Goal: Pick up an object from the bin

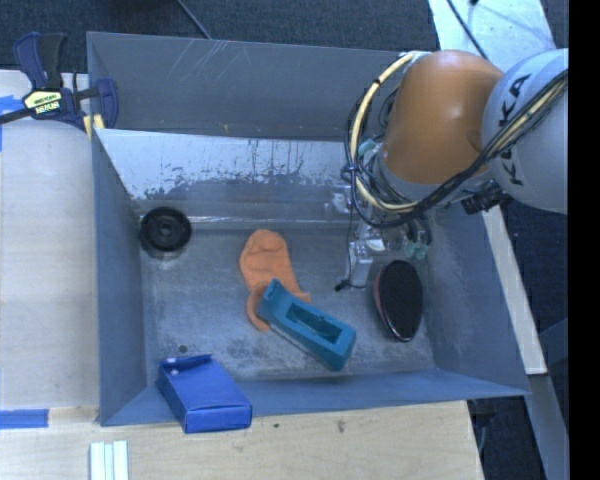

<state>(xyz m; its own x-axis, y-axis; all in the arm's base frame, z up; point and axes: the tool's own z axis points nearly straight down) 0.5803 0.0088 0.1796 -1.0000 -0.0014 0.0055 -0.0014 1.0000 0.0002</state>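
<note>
My gripper [358, 266] hangs low in the right half of the bin, under the arm's orange cover. It stands between a black oval thing [400, 300] just to its right and an orange soft lump [267, 266] to its left. A blue oblong block with a hollow top [308, 326] lies tilted in front of it, resting partly on the orange lump. Nothing shows in the gripper.
A black round disc [165, 230] lies at the back left of the bin floor. A blue flat box [204, 394] leans on the front left wall. The arm reaches in from the right, above the bin's right wall.
</note>
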